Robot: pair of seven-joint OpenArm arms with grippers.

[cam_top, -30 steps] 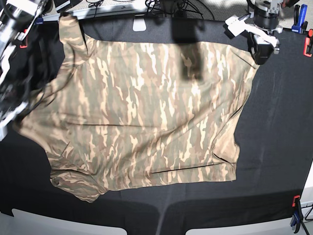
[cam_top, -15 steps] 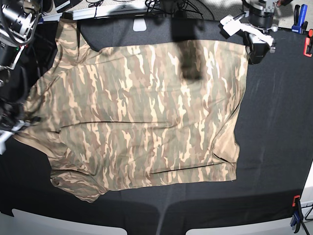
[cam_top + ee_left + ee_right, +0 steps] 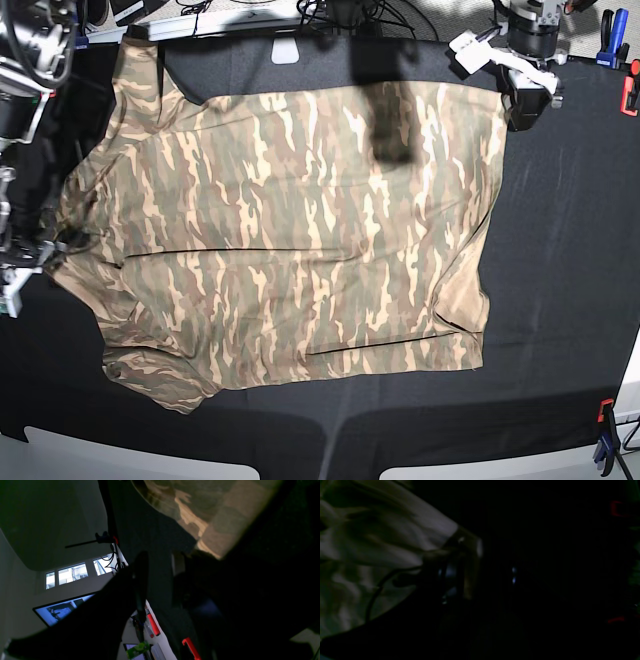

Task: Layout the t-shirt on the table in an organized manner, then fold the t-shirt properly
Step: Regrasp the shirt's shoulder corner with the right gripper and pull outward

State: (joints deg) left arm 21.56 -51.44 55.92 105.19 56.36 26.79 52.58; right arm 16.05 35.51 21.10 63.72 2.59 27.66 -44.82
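- Camouflage cloth meets the left gripper at about one o'clock in the base view; its dark jaws sit on the top corner of the t-shirt, and the left wrist view shows a tan and olive corner right at the dark fingers. I judge it part open, not clenched on that corner, though the contact itself is shadowed.
- The right gripper is at nine o'clock, touching the shirt's edge where a sleeve bunches. Whether its jaws are parted or pinching fabric I cannot tell; the right wrist view is too dark, showing only pale folds beside a black finger.
- Outward from both, the t-shirt lies spread across the middle of the table, printed side up and mostly flat.
- Not yet tidy: a strip of fabric reaches up toward eleven o'clock, the corner at seven o'clock is rumpled and doubled over, and the hem at four o'clock shows a turned-up plain tan patch.
- Judgement: the laying-out is largely done, with smoothing of the rumpled side left. No fold has been made, so the whole folding part remains.
- A red clamp grips the table edge at two o'clock.
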